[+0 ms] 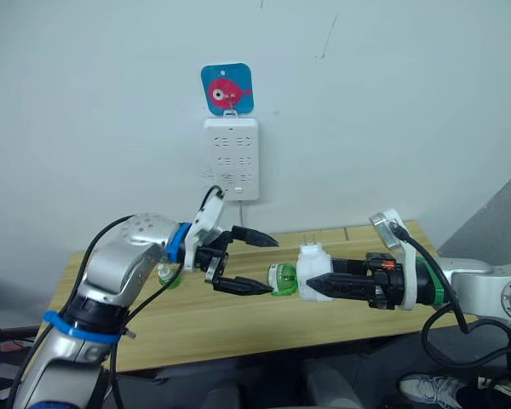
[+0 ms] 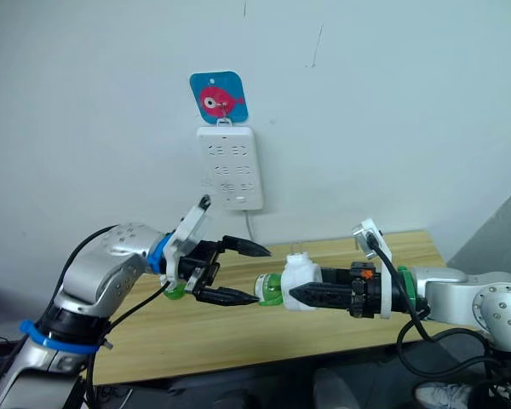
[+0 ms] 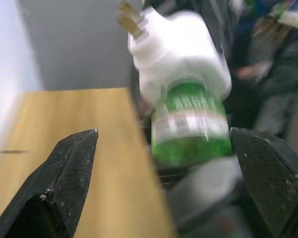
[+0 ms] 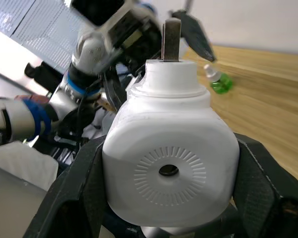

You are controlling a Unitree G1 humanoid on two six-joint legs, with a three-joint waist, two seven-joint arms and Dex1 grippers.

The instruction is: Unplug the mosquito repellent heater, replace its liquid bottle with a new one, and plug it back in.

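Right end effector (image 1: pixel 317 285) grips the white mosquito repellent heater (image 1: pixel 312 266); left end effector (image 1: pixel 254 265) is open and nearing its green bottle (image 1: pixel 281 279).

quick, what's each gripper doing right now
Left gripper: open, fingertips just at the near end of the green bottle, not closed on it.
Right gripper: shut on the heater.

No readable text anywhere. Green liquid bottle (image 3: pixel 191 121) carries a label band w/ print, but too blurred to read. Blue tag (image 1: pixel 226 89) above the white power strip (image 1: pixel 232 157) shows a red fish pic only, no words. Mosquito repellent heater (image 4: pixel 170 163) body: no markings legible.
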